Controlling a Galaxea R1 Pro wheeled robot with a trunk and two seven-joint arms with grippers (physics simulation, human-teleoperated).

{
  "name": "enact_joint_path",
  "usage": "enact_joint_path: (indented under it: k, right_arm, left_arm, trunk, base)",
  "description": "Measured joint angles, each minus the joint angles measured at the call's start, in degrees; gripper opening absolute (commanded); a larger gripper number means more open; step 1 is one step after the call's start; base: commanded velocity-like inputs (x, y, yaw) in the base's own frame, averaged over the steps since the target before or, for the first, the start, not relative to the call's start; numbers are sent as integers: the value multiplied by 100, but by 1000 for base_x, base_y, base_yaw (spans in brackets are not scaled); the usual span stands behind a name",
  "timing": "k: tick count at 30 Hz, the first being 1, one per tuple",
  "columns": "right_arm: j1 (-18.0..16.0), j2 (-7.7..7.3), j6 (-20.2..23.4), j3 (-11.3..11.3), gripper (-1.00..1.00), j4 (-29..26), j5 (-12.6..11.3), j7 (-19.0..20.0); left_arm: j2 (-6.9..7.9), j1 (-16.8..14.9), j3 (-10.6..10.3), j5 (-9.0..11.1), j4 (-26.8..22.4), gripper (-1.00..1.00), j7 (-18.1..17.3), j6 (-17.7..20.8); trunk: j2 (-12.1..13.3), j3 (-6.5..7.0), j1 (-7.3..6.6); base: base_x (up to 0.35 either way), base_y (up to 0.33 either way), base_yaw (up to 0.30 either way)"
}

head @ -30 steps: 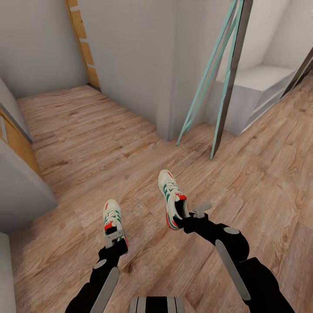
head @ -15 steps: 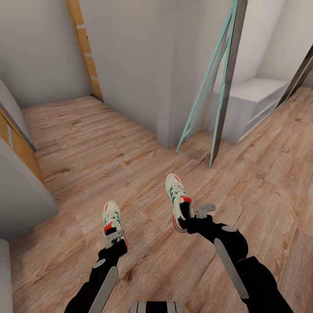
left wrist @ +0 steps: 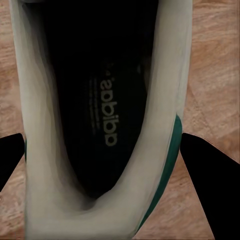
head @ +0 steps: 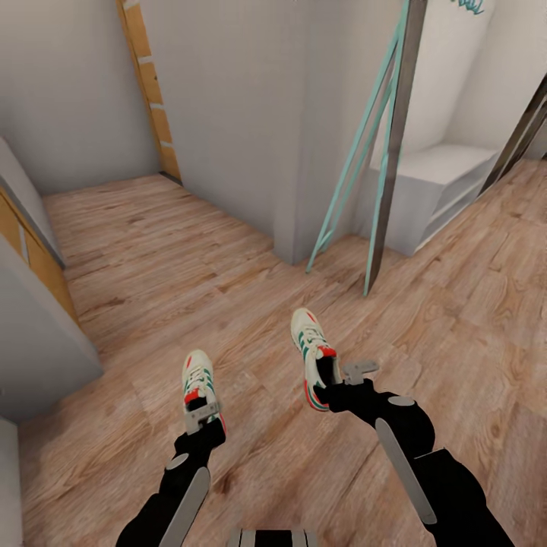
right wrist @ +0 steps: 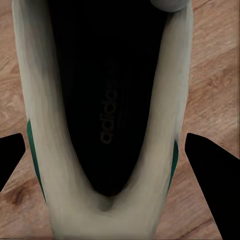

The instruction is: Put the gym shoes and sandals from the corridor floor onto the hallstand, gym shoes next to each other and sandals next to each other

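Two white gym shoes with green stripes and red-orange accents hang above the corridor floor (head: 190, 251). My left gripper (head: 200, 408) is shut on the heel of the left gym shoe (head: 197, 377). My right gripper (head: 335, 378) is shut on the heel of the right gym shoe (head: 310, 351). In the left wrist view, the shoe's dark insole (left wrist: 102, 115) sits between black fingers (left wrist: 212, 190). The right wrist view shows the other shoe's opening (right wrist: 100, 110) between its fingers (right wrist: 212, 172). The sandals are out of view.
A grey wall corner (head: 292, 152) juts out ahead. Teal and grey slanted poles (head: 384, 167) lean beside it. A low white unit (head: 437, 190) stands at the right under teal lettering (head: 465, 6). A grey cabinet (head: 34, 334) is at the left, a wooden door frame (head: 148, 91) behind.
The whole view has shifted a little, so the camera has moved. Both shoes stay held in the grippers in nearly the same pose.
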Motion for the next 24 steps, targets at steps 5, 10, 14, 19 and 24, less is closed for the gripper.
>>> enact_joint_path:
  k: [5,10,14,19,24]
  right_arm:
    - [-1,33,-19,-15,-100,0,-3,-8]
    - [-5,59,-18,-10,-100,0,0,-20]
    - [-5,69,-26,-5,-100,0,2,-30]
    - [-5,70,-7,-5,-100,0,3,-34]
    - [-6,70,20,2,-100,0,2,-34]
  left_arm:
    - [-6,0,-35,30,0,-100,21,30]
    - [-13,0,-35,38,0,-100,31,36]
    - [-13,0,-35,36,10,-100,35,47]
    - [-13,0,-35,37,16,-100,27,48]
    - [-10,0,-43,22,17,-100,-10,10]
  trunk:
    - [0,0,0]
    - [0,0,0]
    - [0,0,0]
    - [0,0,0]
    - [0,0,0]
  base:
    - [-304,-14,0]
    - [-334,-2,0]
    - [-342,0,0]
    - [-342,0,96]
    - [-212,0,251]
